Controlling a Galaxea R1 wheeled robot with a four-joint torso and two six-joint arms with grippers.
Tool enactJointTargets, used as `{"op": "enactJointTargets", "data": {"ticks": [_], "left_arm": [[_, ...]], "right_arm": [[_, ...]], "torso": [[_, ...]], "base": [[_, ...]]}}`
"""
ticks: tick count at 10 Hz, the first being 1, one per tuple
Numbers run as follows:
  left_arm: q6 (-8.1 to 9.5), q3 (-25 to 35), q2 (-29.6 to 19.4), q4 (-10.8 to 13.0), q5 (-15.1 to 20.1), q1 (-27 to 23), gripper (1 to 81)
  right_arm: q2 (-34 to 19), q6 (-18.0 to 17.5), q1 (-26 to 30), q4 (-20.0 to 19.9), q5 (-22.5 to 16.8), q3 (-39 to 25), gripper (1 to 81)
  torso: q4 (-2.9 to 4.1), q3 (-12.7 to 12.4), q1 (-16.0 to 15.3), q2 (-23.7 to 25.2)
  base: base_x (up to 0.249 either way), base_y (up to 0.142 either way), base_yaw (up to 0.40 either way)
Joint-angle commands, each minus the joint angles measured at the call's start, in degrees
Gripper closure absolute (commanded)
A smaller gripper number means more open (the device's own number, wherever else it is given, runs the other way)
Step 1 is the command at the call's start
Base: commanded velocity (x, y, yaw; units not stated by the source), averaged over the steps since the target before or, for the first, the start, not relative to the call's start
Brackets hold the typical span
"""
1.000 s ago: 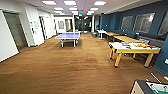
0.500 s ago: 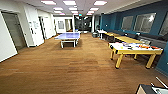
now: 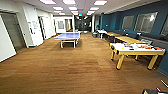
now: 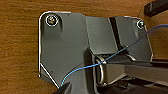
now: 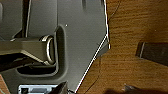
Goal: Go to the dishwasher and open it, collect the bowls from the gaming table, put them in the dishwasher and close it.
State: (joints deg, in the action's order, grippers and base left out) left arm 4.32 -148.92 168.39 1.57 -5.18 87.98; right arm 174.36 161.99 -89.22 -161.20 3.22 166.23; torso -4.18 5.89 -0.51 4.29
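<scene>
While crossing the wood floor (image 3: 75, 70), the robot is heading toward a yellow table (image 3: 136, 51); claw states cannot be told

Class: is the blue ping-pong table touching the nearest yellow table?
Apart. The head view shows the blue ping-pong table mid-room and the yellow table by the right wall, with bare wood floor between.

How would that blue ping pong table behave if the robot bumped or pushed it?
The ping pong table would probably resist: its broad top suggests real weight. Its wide, low stance makes tipping unlikely. On the wood floor it might slide or roll; whether its legs have wheels cannot be told.
</scene>
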Motion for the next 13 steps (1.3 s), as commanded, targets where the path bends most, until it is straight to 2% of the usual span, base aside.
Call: {"op": "enactJointTargets", "data": {"ticks": [1, 3, 4, 8, 11, 12, 13], "left_arm": [[-0.18, 0.29, -0.42, 0.19, 2.90, -2.50, 1.0], [-0.18, 0.29, -0.42, 0.27, 2.81, -2.50, 1.0], [-0.18, 0.29, -0.42, 0.27, 2.81, -2.50, 1.0], [-0.18, 0.29, -0.51, 0.27, 2.81, -2.33, 1.0], [-0.18, 0.65, -0.59, 0.36, 2.81, -2.33, 1.0], [-0.18, 0.65, -0.59, 0.36, 2.72, -2.33, 1.0], [-0.18, 0.65, -0.68, 0.27, 2.72, -2.41, 1.0]], "right_arm": [[-1.97, 3.01, 2.42, -3.80, -3.57, -2.06, 1.0], [-3.64, 3.01, 3.30, -3.80, -0.85, -2.23, 1.0], [-3.21, 3.01, 2.86, -3.80, -1.63, -2.24, 1.0], [-3.21, 3.01, 2.86, -3.80, -9.98, -3.29, 1.0], [-3.38, 3.01, 3.73, -3.80, -9.20, -3.56, 1.0], [-3.56, 3.01, 4.44, -3.80, -6.30, -3.82, 1.0], [-3.64, 2.28, 4.88, -3.80, -5.50, -4.00, 1.0]], "torso": [[0.00, 0.00, 0.00, 0.00], [0.00, 0.00, 0.00, 0.00], [0.00, 0.00, 0.00, 0.00], [0.00, 0.00, 0.00, 0.00], [0.00, 0.00, 0.00, 0.00], [0.00, 0.00, 0.00, 0.00], [0.00, 0.00, 0.00, 0.00]], "base": [[0.124, 0.000, 0.000], [0.124, 0.000, 0.000], [0.117, 0.000, 0.000], [0.112, 0.000, 0.000], [0.111, 0.000, 0.000], [0.112, 0.000, 0.000], [0.111, 0.000, 0.000]]}}
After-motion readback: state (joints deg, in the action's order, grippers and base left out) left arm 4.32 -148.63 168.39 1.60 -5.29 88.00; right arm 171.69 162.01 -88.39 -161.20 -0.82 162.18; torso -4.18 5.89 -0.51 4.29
